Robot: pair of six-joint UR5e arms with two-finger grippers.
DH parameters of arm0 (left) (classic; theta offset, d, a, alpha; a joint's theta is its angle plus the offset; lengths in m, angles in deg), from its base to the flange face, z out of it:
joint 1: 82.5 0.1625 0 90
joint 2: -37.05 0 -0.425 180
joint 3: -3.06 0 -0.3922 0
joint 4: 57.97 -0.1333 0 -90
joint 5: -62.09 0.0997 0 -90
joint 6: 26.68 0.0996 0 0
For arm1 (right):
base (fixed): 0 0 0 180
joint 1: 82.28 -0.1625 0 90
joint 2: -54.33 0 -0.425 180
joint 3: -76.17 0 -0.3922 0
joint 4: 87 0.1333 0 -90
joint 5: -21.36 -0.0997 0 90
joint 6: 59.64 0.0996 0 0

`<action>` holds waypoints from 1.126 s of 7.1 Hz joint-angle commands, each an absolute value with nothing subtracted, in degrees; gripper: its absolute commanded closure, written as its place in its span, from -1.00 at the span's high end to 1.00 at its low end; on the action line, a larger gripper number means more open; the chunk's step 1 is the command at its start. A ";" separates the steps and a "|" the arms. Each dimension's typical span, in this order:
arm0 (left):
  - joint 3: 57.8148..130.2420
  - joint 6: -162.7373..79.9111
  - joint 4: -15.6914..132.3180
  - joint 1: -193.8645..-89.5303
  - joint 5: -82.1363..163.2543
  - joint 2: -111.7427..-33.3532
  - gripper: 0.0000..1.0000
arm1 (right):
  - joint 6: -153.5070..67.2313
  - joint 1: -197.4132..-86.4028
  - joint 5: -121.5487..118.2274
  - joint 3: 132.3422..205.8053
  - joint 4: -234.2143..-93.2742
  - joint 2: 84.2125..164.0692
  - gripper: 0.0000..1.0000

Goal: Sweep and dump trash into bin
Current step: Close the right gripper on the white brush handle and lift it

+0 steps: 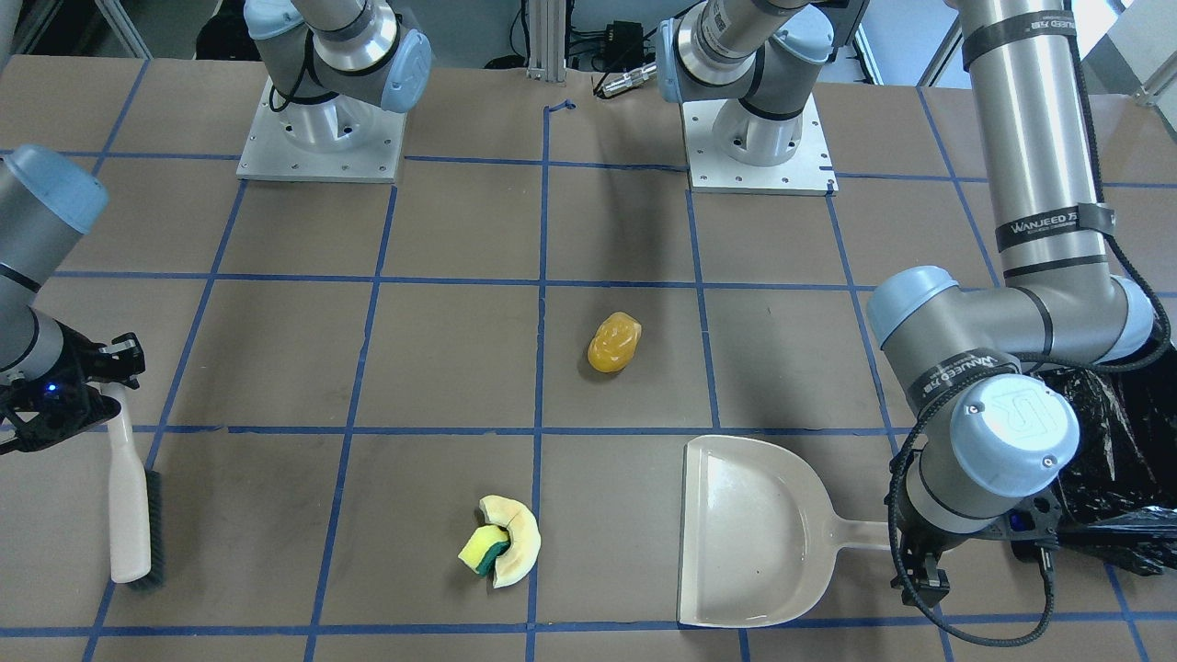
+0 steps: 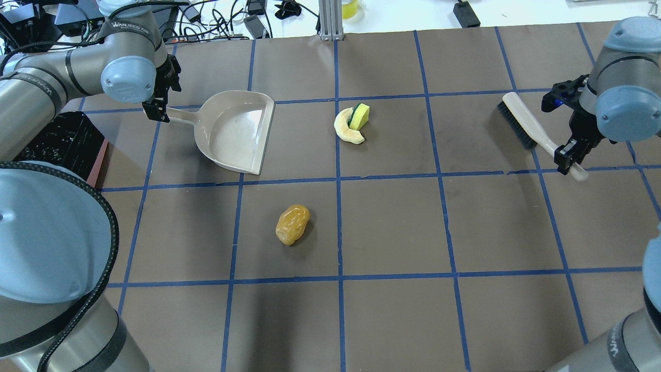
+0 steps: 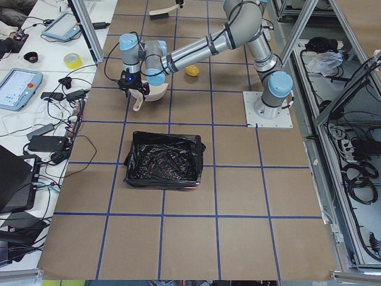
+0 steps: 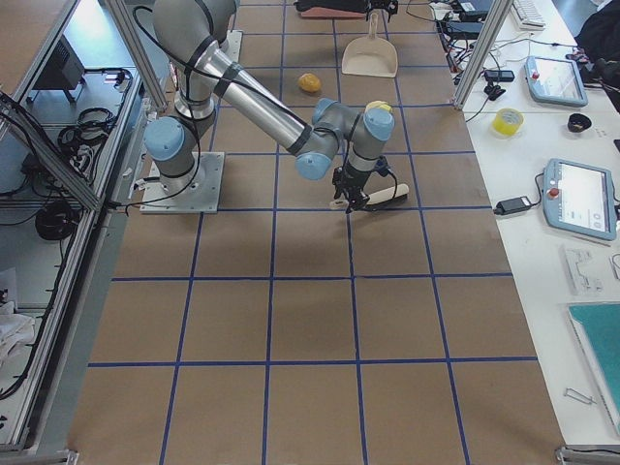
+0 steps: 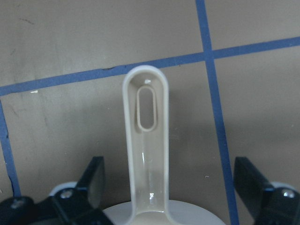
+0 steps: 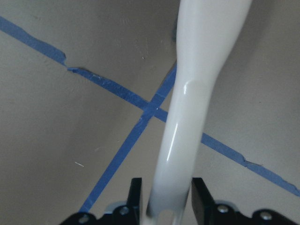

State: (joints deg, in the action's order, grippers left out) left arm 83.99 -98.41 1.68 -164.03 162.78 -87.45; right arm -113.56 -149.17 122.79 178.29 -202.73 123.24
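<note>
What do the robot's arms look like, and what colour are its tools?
The left arm and right arm are shiny silver tubes with pale blue caps on round joints. Black bands say WANJEED in white. The left tool and right tool are black. A thick black cable loops along the left arm.

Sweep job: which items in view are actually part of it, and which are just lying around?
Job: amber lump, crescent slice, sponge, brush, dustpan, bin.
Lying about, off the table: tape roll, tablets, cables.
</note>
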 commanded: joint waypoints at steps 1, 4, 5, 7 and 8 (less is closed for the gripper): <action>84.62 -98.40 1.71 -164.15 163.95 -87.67 0.93 | -113.43 -149.16 122.79 178.30 -202.66 123.24 -0.29; 85.59 -98.49 1.62 -164.15 163.87 -88.11 0.87 | -112.73 -149.16 122.79 178.03 -202.75 123.41 -0.39; 85.59 -98.32 1.62 -164.15 163.78 -88.20 0.64 | -111.16 -149.25 122.87 177.51 -202.31 123.85 -0.39; 85.94 -98.40 1.71 -164.15 163.35 -88.11 -0.99 | -100.23 -150.12 124.27 177.50 -200.13 126.30 -0.42; 85.85 -98.05 1.62 -164.15 163.43 -88.11 -1.00 | -93.54 -152.30 124.19 177.16 -196.63 128.23 -0.48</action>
